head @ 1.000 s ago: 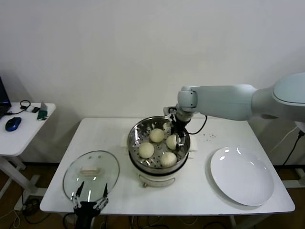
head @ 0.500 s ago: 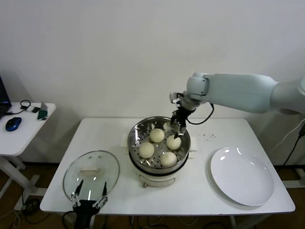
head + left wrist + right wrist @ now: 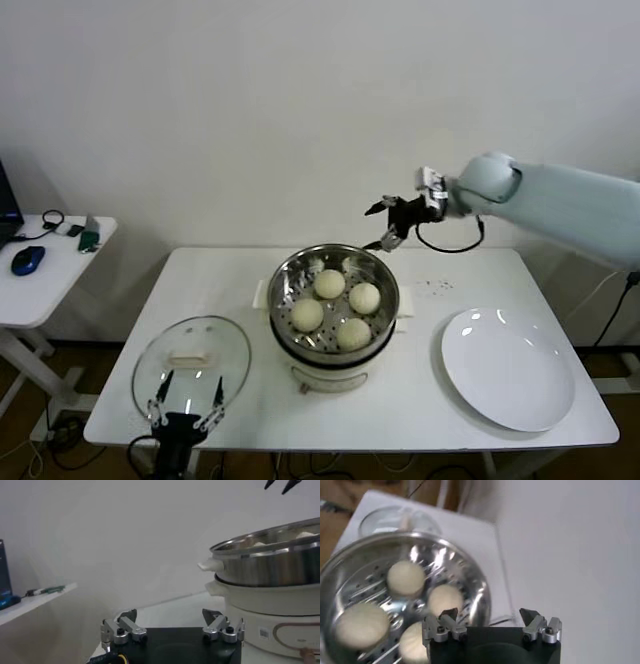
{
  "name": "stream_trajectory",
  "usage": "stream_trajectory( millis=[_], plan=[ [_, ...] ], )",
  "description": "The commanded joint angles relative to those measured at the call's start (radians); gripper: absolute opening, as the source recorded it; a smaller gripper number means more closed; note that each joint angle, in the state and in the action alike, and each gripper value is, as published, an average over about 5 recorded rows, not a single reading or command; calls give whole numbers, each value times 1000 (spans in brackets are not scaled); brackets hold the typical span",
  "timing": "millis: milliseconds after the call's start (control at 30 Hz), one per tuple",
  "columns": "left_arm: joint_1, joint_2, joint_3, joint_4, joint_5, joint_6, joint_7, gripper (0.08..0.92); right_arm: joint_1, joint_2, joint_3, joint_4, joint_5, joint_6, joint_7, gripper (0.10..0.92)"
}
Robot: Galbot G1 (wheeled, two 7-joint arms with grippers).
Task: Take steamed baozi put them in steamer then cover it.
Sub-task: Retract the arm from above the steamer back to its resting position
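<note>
covering the steamer (image 3: 333, 312) looks like the step left, since all four steamed baozi (image 3: 336, 307) already sit in its perforated basket on the tabletop (image 3: 420, 395). the cover (image 3: 191, 362) lies flat near the tabletop's front left corner, well apart from the steamer, its white handle facing up. the left gripper (image 3: 185, 411) hangs at the front edge just beside the cover, jaws apart and empty. the right gripper (image 3: 393, 222) is raised above the steamer's far rim, jaws apart, holding nothing.

the risks, as i judge them: glass on a smooth tabletop may slide under a push instead of being caught, and it sits close to the edge. a grip on the rim instead of the handle could tilt it or let it slip. set down off-centre, it would rest crooked on the steel rim or press a bun.

the head view alone shows the white plate (image 3: 508, 368). the left wrist view gives the steamer side-on, with its cream base and side handle. the right wrist view looks down on the buns and catches the cover beyond the rim.
</note>
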Motion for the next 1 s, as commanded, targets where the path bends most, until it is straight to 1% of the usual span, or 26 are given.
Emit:
stream_trajectory(
  millis=[33, 167, 267, 400, 567, 733, 1000],
  plan=[
    [-42, -5, -4, -36, 77, 35, 19, 823, -611, -311, 687, 133, -76, 147, 290, 823],
    [-43, 3, -10, -59, 134, 60, 34, 823, -848, -318, 943, 166, -115, 167, 369, 823],
    [-36, 5, -9, -75, 158, 76, 38, 823, -1065, -292, 1198, 204, -132, 165, 411, 823],
    [-34, 5, -12, -87, 216, 98, 34, 823, -1356, -223, 1515, 279, -179, 135, 447, 823],
    [-32, 11, -32, -101, 366, 134, 12, 823, -1617, -100, 1787, 352, -226, 67, 493, 823],
    [-35, 20, -60, -112, 590, 157, -2, 823, -1796, 25, 1959, 404, -276, 19, 509, 823],
    [-40, 44, -88, -98, 979, 169, -7, 823, -1963, 165, 2075, 436, -320, 39, 477, 823]
  ],
)
